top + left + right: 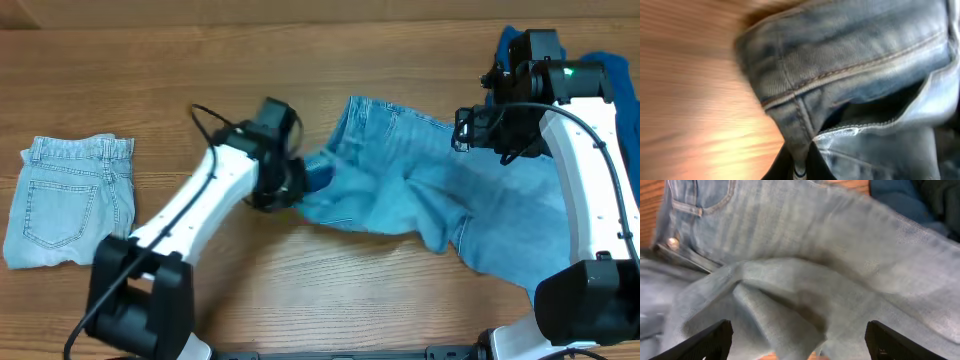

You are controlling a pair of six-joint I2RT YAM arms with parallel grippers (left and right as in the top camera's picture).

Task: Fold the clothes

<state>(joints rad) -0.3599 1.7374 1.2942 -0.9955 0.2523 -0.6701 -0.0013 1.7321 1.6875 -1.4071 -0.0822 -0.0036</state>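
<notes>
Long light-blue denim jeans (430, 190) lie crumpled across the middle and right of the wooden table. My left gripper (287, 186) is at their left edge, shut on a seamed fold of the denim. In the left wrist view the jeans (850, 60) fill the right part of the frame, and the gripper (800, 169) pinches a stitched strip between its dark fingers. My right gripper (478, 130) hovers over the jeans' upper right part. In the right wrist view it (800, 345) is open, fingers wide apart, with rumpled denim (805, 255) below and nothing between them.
A pair of paler jeans (70, 200) lies folded at the table's far left. A royal-blue garment (610, 70) sits at the back right behind the right arm, and shows dark blue (905, 195) in the right wrist view. Bare wood (330, 290) lies in front.
</notes>
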